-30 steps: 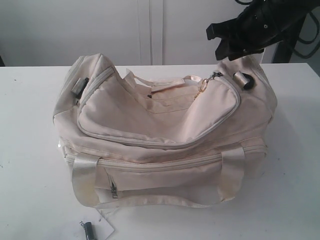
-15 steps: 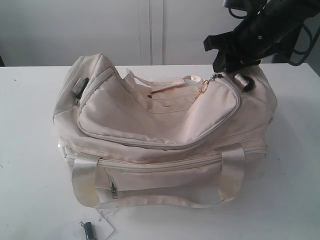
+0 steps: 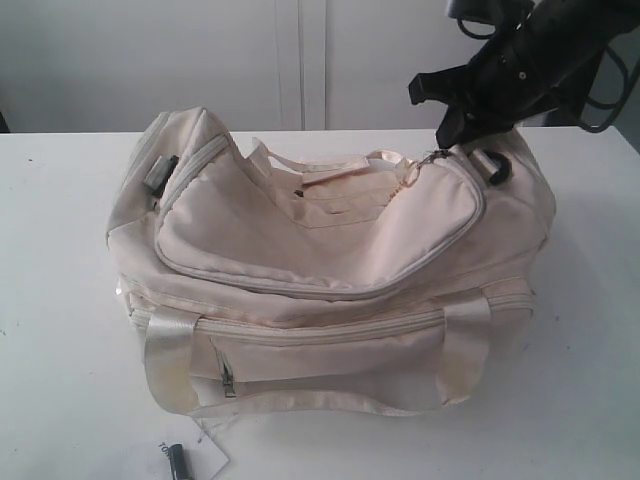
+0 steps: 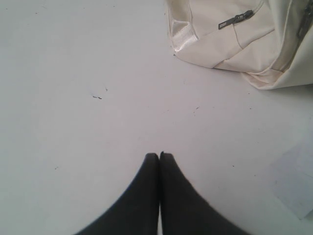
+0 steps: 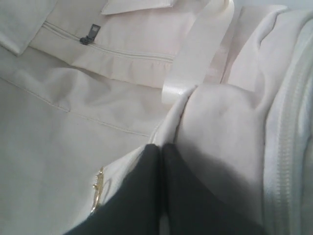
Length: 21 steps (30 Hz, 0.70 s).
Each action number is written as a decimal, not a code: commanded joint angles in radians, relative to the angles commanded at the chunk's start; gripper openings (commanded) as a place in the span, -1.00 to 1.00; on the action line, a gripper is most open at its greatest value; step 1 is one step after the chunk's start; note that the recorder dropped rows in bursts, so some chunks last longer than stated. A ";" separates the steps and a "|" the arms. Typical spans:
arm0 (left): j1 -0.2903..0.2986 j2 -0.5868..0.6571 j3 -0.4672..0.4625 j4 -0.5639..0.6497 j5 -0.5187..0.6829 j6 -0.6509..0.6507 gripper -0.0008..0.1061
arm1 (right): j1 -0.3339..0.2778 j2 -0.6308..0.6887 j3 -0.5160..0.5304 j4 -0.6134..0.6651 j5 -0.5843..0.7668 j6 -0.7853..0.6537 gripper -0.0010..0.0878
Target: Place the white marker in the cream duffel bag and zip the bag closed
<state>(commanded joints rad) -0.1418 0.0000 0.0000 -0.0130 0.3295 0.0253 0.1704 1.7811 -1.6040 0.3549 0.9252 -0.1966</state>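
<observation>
Paper tag (image 3: 205,458) near your cream duffel bag (image 3: 320,260); right gripper (image 3: 446,138), angled down, closed at its far-right flap; left gripper (image 4: 159,155) closed.

The large cream fabric duffel bag (image 3: 330,250) hides its inside under the curved flap. The black right claw (image 5: 160,146) has its tips pressed together against a fold of cloth; whether they pinch anything cannot be told. At the exterior view's lower edge a small dark cylinder (image 3: 177,462) on a white printed paper tag (image 3: 205,452) is cut off, the print too small to read
</observation>
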 joint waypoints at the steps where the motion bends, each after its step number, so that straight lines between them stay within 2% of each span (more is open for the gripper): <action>1: 0.000 0.000 0.000 0.000 0.000 0.000 -0.99 | 0.000 -0.005 0.000 0.000 -0.005 -0.002 -0.98; 21: 0.000 0.000 0.000 0.000 0.000 0.000 -0.99 | 0.000 -0.046 0.000 0.000 -0.033 -0.008 -0.98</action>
<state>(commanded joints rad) -0.1418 0.0000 0.0000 -0.0130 0.3295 0.0253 0.1704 1.7352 -1.6040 0.3549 0.8924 -0.2049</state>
